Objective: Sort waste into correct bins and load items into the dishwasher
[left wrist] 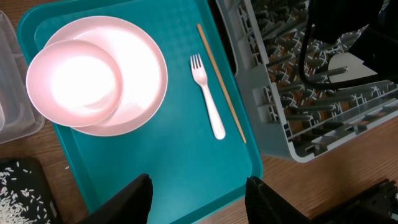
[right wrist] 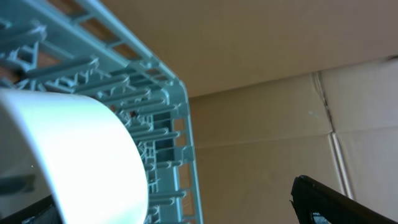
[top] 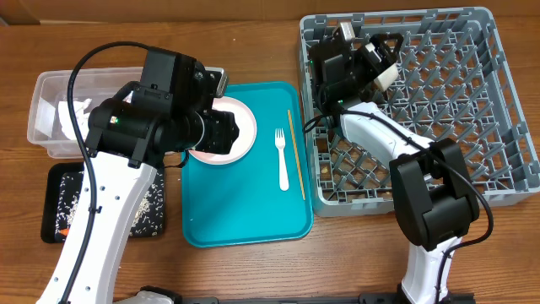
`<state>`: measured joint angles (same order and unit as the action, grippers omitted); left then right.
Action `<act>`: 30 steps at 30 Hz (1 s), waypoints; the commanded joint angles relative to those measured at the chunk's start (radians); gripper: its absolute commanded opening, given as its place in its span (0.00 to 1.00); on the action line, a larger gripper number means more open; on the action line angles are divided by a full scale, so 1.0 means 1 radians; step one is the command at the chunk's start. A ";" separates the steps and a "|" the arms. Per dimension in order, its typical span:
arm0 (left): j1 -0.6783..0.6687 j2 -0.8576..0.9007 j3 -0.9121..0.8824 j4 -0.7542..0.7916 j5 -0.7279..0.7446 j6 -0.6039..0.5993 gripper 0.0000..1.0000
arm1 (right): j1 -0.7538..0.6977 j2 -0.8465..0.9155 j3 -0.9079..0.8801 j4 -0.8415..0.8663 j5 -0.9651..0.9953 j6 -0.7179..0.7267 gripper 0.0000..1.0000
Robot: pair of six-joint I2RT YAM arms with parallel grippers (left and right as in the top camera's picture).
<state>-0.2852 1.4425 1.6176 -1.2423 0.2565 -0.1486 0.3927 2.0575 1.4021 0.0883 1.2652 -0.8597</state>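
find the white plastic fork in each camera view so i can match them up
overhead: the fork lies on the teal tray, right of centre, beside the chopstick.
left wrist: fork upper middle, on the same tray.
right wrist: not in it.
shared landmark: the grey dish rack, seen in all three.

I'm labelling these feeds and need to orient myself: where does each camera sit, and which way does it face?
Overhead: above the table, facing straight down; left arm, right arm, teal tray, dish rack.
Left wrist: above the tray, facing down at pink plate, fork; own fingertips at bottom edge.
Right wrist: low in the rack, facing sideways past white cup; one own finger shows.
Overhead and left wrist share tray, plate, fork, rack.
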 commanded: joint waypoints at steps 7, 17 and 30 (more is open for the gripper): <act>0.003 0.005 0.007 0.002 -0.013 0.022 0.51 | 0.019 -0.048 0.005 -0.224 -0.038 0.316 1.00; 0.003 0.005 0.007 0.002 -0.013 0.022 0.52 | 0.099 -0.048 0.005 -0.343 -0.125 0.465 1.00; 0.003 0.007 0.007 0.010 -0.013 0.010 0.52 | 0.105 -0.203 0.006 -0.464 -0.287 0.715 1.00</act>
<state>-0.2855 1.4425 1.6176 -1.2415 0.2493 -0.1490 0.4999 1.9781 1.4017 -0.3782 1.0618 -0.2398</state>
